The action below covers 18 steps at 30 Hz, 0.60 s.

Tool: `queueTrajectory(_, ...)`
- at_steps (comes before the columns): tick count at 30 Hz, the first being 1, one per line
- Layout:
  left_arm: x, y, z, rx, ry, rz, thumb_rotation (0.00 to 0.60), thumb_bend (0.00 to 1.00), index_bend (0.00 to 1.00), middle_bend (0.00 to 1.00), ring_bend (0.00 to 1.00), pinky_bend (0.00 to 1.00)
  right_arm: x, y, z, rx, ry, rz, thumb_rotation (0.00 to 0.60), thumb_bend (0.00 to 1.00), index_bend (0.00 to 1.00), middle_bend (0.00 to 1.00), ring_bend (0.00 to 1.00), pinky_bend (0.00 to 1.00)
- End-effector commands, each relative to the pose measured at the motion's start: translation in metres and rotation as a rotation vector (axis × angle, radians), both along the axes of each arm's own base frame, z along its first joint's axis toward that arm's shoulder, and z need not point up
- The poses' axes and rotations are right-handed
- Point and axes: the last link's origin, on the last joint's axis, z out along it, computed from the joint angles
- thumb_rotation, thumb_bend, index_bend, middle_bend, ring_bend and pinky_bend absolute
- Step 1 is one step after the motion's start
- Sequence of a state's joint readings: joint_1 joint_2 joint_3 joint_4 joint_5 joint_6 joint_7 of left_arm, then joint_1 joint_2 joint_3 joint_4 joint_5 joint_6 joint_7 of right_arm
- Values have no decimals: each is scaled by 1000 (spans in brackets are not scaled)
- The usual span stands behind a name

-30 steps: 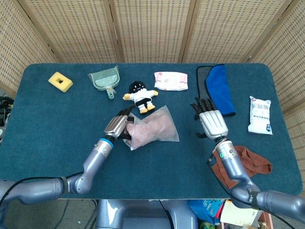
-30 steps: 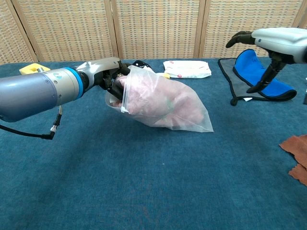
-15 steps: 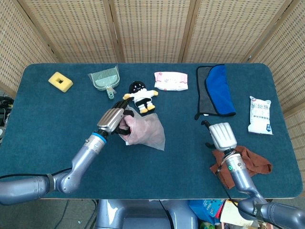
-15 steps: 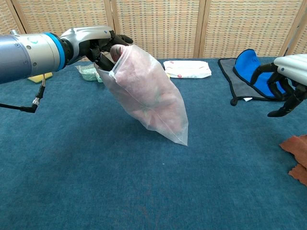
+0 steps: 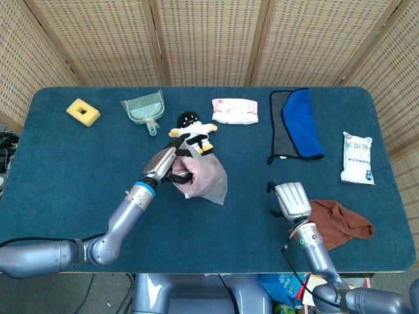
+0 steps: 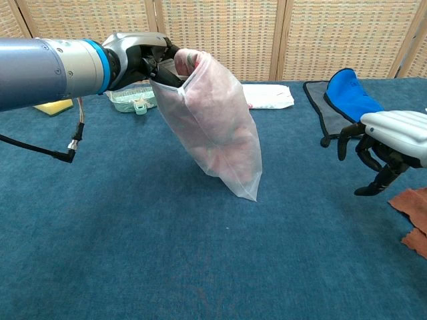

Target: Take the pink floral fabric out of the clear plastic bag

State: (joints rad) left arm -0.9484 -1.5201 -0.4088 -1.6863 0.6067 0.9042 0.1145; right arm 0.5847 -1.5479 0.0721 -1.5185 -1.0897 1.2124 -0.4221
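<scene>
The pink floral fabric (image 6: 217,127) is sitting bunched inside the clear plastic bag (image 6: 230,157), showing through the cloudy film as a soft pink mass with faint darker flecks; a fold of it is peeking out at the bag's open mouth. The bag is hanging in the air above the middle of the tabletop (image 5: 78,170), mouth uppermost and tilted, tapering to a lower corner that looks lifted just off the blue surface in the chest view.

The left hand (image 6: 143,57) is gripping the bag at its mouth, its dark fingers (image 6: 163,67) clenching the rim so the rest is dangling below. In the head view the same hand (image 5: 163,165) is holding the bag (image 5: 206,180) just in front of a small black-and-white plush doll (image 5: 192,129).

The right hand (image 6: 387,143) is hovering low near the robot's side of the tabletop, well apart from the bag, its fingers (image 6: 373,167) curling downward and grasping nothing. A rust-brown cloth (image 5: 340,222) is lying just beside it.

Further back, a green dustpan (image 5: 143,111), a yellow sponge (image 5: 83,112), a pink-printed packet (image 5: 234,110), a blue and grey cloth (image 5: 298,124) and a white packet (image 5: 357,157) are lying spread out.
</scene>
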Motion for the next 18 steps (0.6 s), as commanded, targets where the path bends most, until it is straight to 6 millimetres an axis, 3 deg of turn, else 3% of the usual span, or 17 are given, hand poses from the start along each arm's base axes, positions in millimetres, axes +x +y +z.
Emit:
queueTrajectory(1, 11, -2, -3, -16, -80, 47, 600, 505, 743, 0, 0, 0, 10, -3, -7, 1, -32, -32, 600, 26, 439, 783, 806, 1000)
queueTrajectory(18, 50, -6, 12, -26, -278, 251, 600, 590, 755, 0, 0, 0, 29, -22, -34, -36, -158, -230, 600, 27, 439, 783, 806, 1000)
